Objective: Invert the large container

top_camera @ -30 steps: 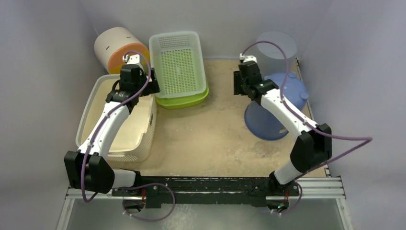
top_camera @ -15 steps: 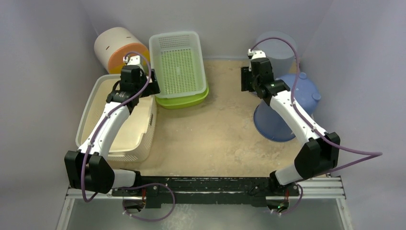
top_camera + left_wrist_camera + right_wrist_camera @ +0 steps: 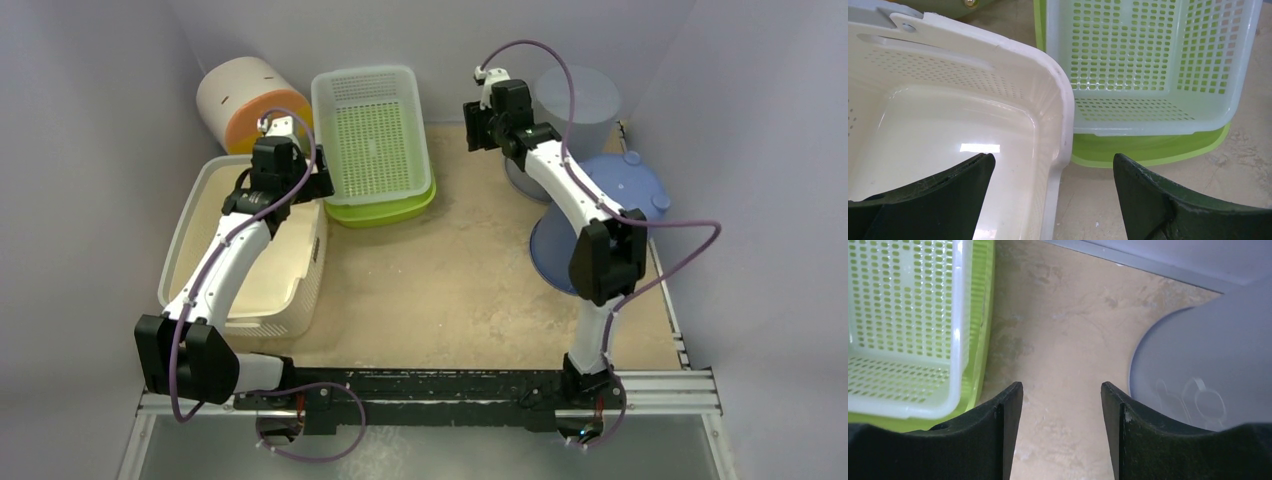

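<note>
Perforated basket (image 3: 372, 130) nests in green tray (image 3: 382, 213); blue tub (image 3: 550, 255), perhaps inverted.

Top camera looks steeply down from behind the arms (image 3: 230, 260), the whole surface (image 3: 440, 290) in frame. Left wrist camera faces down, close over the bin (image 3: 1060, 115) corner; right wrist close over bare surface. Both wrists catch the basket (image 3: 1148, 55).

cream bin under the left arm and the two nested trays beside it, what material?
Cream rectangular perforated bin: looks like glossy opaque moulded plastic, given the glare on its floor and rounded rim. Whitish mesh basket: translucent plastic; green shows through its walls. Lime green tray under it: smooth opaque plastic, probably.
</note>
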Robot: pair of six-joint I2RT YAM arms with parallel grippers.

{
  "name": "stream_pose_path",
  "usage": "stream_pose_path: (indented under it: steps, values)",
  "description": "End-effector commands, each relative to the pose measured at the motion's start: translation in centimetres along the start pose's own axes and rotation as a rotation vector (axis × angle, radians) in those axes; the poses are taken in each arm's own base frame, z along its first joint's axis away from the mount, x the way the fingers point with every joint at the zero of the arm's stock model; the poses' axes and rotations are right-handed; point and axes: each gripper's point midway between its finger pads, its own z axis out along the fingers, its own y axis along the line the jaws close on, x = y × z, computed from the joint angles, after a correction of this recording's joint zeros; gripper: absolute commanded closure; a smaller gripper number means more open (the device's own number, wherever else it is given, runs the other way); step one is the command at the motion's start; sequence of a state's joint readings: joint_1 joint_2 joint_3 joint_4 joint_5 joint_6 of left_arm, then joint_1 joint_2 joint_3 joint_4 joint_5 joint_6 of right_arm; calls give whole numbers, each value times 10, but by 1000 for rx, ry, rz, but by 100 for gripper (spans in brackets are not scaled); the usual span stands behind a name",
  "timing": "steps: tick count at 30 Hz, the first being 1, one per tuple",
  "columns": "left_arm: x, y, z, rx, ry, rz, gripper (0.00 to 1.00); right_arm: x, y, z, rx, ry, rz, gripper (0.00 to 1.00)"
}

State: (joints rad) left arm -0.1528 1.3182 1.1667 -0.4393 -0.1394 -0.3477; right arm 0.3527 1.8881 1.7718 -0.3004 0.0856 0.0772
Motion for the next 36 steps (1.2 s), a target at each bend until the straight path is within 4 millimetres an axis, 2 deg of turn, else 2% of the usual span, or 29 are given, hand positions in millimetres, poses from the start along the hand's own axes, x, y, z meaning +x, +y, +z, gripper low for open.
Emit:
stream_pose_path:
  steps: [1,5,13,18,25,29,32,33,36]
  values:
    - [-24,-3,-6,3,-60,11,10,-36,-6,17,21,-91,-25,38]
    - [-25,-2,-5,-4,-60,18,10,-41,-28,36,66,-141,20,37]
    - [-14,2,1,-22,-32,20,10,-29,-108,52,220,-177,88,37]
    - [-10,2,6,-25,-17,24,10,-7,-157,50,304,-151,124,37]
    - [-8,2,9,-27,-9,17,10,26,-201,30,416,-108,115,37]
    - [-8,2,9,-28,-11,16,10,25,-205,14,423,-119,92,37]
    - [-8,1,9,-23,-13,13,10,9,-200,3,395,-153,83,37]
    - [-10,1,8,-21,-19,9,10,-3,-199,-2,388,-175,60,37]
    - [-11,1,6,-18,-27,7,10,-22,-178,-6,290,-196,26,37]
